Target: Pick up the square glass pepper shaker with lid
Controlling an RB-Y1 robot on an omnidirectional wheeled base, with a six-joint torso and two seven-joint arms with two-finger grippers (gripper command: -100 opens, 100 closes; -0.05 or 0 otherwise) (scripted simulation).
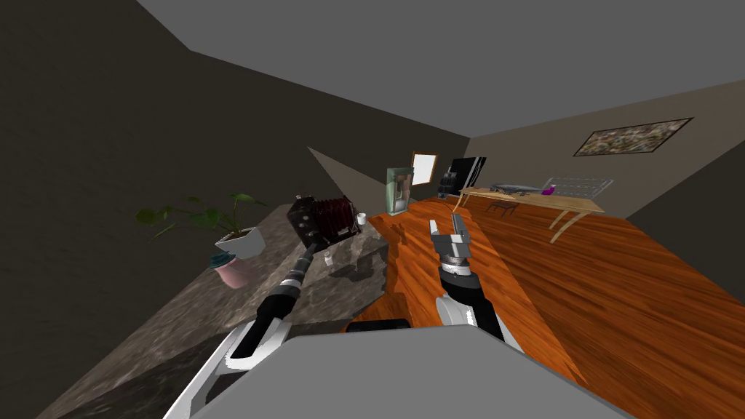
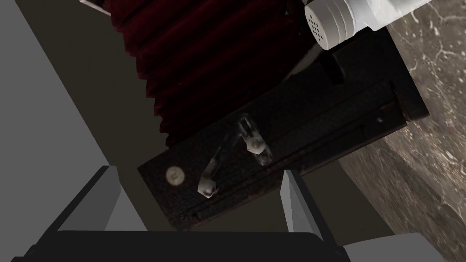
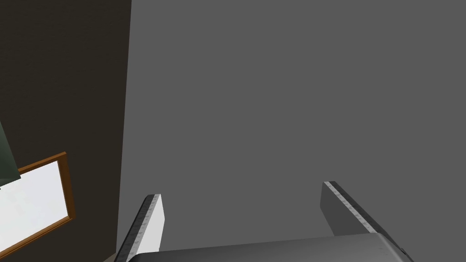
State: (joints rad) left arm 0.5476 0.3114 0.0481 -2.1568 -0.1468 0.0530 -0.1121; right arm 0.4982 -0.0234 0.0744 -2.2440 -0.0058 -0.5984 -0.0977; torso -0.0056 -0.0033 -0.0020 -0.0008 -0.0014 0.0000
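Left gripper: fingers spread, nothing between them, close to the folding camera's dark base.
Pepper shaker: white perforated lid, pale body; right beside the camera, well clear of the fingers.
Folding camera: dark red bellows, on the marbled counter.
Right gripper: raised above the orange floor, fingers apart, empty.

The pepper shaker, clear-bodied with a white, ribbed, perforated lid, is sitting on the marbled surface just beside a bellows camera.
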